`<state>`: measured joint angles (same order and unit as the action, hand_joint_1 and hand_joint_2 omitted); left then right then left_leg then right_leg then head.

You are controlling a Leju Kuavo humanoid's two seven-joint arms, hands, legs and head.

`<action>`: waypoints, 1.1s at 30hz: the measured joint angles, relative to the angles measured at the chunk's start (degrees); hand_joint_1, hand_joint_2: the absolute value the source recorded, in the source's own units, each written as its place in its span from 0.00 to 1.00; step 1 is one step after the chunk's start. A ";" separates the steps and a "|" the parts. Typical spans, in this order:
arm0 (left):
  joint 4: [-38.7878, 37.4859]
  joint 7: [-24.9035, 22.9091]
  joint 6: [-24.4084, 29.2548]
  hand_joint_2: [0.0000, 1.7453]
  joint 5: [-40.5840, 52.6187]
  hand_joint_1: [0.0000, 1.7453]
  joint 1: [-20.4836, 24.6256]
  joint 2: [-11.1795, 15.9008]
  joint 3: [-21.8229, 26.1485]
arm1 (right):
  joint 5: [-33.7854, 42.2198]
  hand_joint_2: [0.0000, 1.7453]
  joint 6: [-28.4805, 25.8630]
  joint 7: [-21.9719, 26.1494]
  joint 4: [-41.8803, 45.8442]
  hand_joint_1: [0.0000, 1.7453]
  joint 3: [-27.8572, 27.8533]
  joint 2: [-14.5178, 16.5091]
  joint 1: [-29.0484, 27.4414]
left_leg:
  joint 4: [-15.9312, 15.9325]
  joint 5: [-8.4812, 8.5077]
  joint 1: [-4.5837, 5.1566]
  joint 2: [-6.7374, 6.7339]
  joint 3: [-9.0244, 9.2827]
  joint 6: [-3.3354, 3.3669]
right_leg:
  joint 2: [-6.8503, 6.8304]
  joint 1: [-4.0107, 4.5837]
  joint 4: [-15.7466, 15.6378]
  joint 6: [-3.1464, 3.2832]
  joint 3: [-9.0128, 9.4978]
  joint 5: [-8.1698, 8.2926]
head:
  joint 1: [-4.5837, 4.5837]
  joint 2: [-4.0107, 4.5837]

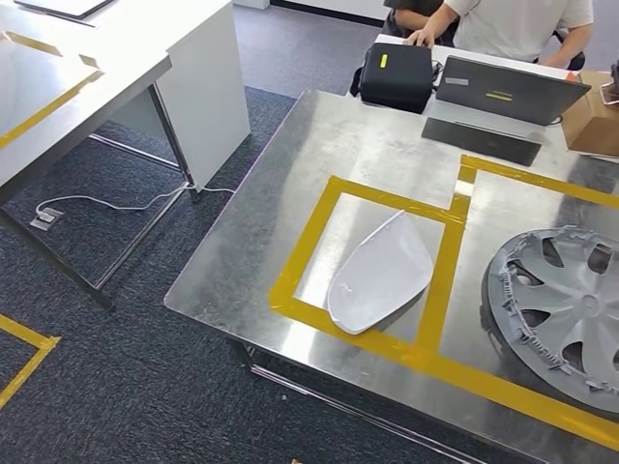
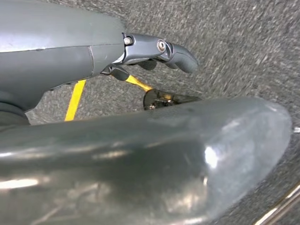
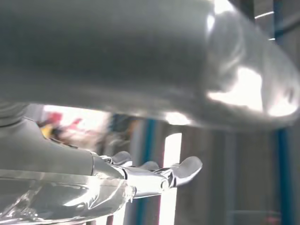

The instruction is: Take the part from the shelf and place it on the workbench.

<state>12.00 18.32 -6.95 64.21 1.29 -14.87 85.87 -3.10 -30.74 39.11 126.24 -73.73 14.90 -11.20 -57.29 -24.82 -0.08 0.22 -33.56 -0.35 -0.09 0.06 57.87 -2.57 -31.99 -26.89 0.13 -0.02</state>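
A white, shell-shaped part (image 1: 379,275) lies flat on the steel workbench (image 1: 241,261), inside a square of yellow tape (image 1: 307,242). My left hand (image 2: 88,56) hangs over dark carpet. Its fingers (image 2: 159,49) are stretched out straight, its thick thumb (image 2: 159,154) is apart from them, and nothing lies between. My right hand (image 3: 71,164) also has its fingers (image 3: 169,173) extended and its thumb (image 3: 123,61) well away, in front of a blurred background with blue posts. I see nothing held between them.
A grey hubcap (image 1: 562,309) lies on the bench to the right of the taped square. At the far end are a black case (image 1: 397,72), a laptop (image 1: 504,89), a cardboard box (image 1: 593,121) and a seated person (image 1: 511,24). A white desk (image 1: 73,87) stands left across a carpeted aisle.
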 joint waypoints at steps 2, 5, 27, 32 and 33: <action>0.00 0.35 -0.02 0.00 0.17 0.00 -0.07 -0.30 -0.11 | 1.47 0.00 -3.20 -1.58 -5.31 0.00 -1.45 1.18 0.92 | 0.00 -0.01 -0.01 -0.01 0.03 -0.01 | 0.02 0.00 0.00 0.00 0.02 0.00 | 0.01 0.00; 0.00 0.82 0.23 0.00 0.49 0.00 -0.09 -0.68 -0.14 | 6.81 0.00 -7.80 -1.40 -14.32 0.00 -2.35 2.53 1.84 | 0.00 -0.01 0.00 0.00 0.05 -0.02 | -0.02 -0.01 0.00 0.00 0.06 0.00 | -0.01 0.00; 0.00 -1.27 -2.01 0.00 -0.26 0.00 0.38 -2.33 0.27 | -32.37 0.00 -8.11 -30.87 -74.23 0.00 -13.58 3.89 11.64 | 0.09 -0.01 -0.13 -0.02 0.22 -0.10 | 0.02 0.16 0.04 0.11 0.24 -0.02 | -0.02 0.00; 0.00 -0.49 -2.51 0.00 -0.05 0.00 0.37 -2.35 0.27 | -36.42 0.00 -7.87 -32.52 -91.34 0.00 -12.74 0.89 12.89 | 0.09 0.03 -0.13 -0.01 0.25 -0.14 | -0.02 0.15 0.07 0.11 0.19 -0.02 | -0.03 0.00; 0.00 -0.46 -2.57 0.00 0.03 0.00 0.35 -2.35 0.27 | -36.91 0.00 -7.41 -33.01 -93.40 0.00 -12.60 0.33 12.98 | 0.09 0.03 -0.13 -0.01 0.24 -0.14 | -0.02 0.15 0.08 0.11 0.20 -0.02 | -0.03 0.00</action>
<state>12.00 17.85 -9.52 64.24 1.63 -17.22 86.13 -40.01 -38.15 6.09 32.84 -86.32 15.24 1.77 -57.20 -24.79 -0.21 0.21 -33.32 -0.49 -0.11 0.21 57.95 -2.46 -31.79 -26.90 0.10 -0.02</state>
